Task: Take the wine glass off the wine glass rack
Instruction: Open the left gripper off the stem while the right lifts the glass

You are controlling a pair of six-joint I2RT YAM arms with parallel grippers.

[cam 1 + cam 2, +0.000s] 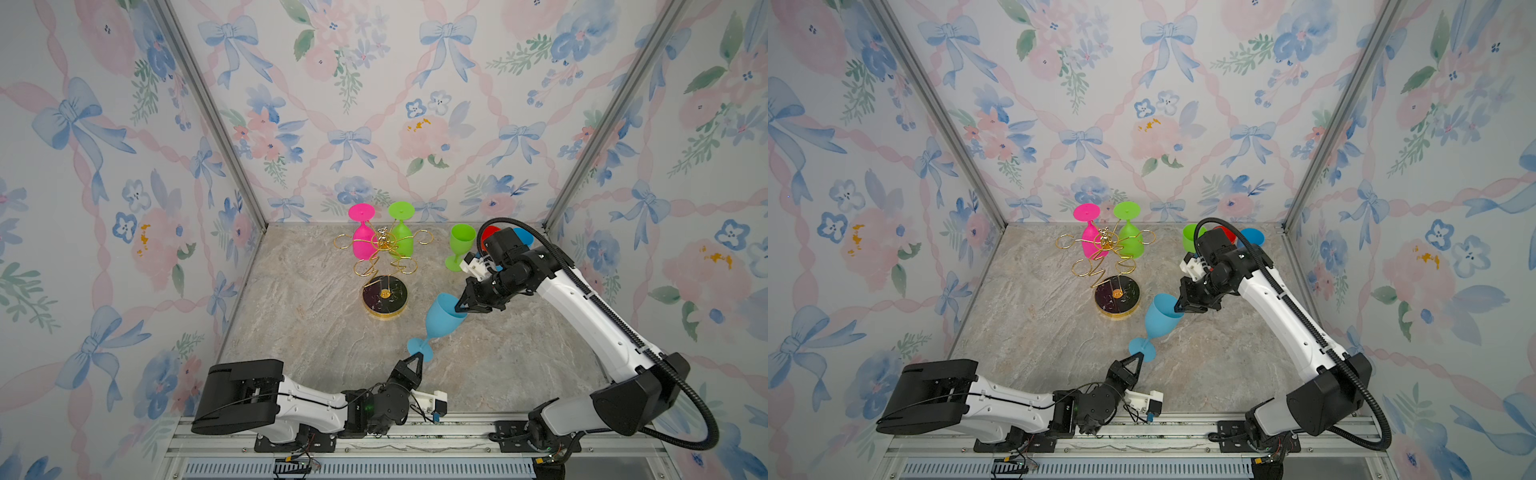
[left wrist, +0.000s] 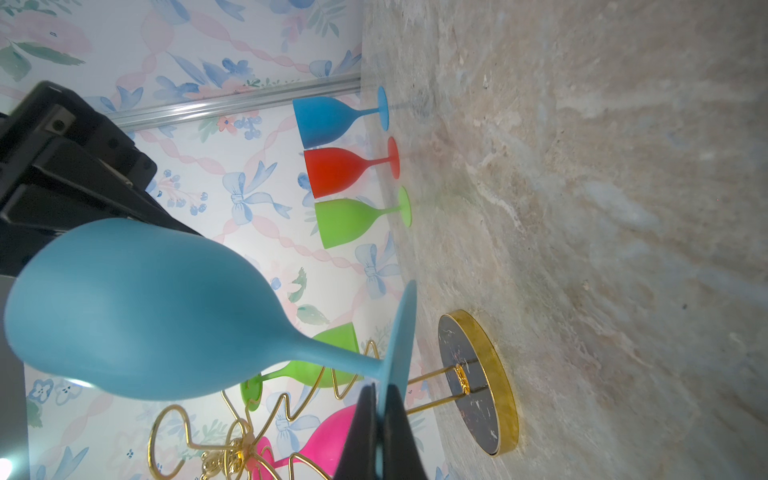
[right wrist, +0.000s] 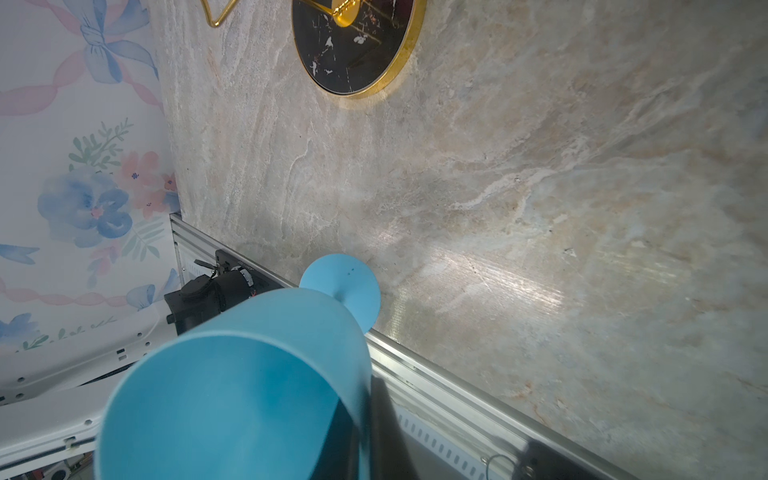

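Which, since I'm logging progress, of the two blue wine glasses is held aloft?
The light blue wine glass mid-table: left gripper pinches its foot, right gripper its rim. The darker blue glass stands back right.

The wine glass point(image 1: 444, 313) is right of the rack point(image 1: 384, 268), before three glasses point(image 2: 345, 166).

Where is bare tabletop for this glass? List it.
Bare: table between left wall and wine glass rack; also between held blue glass and front rail. Crowded: back right around the standing green glass, and under the rack's arms.
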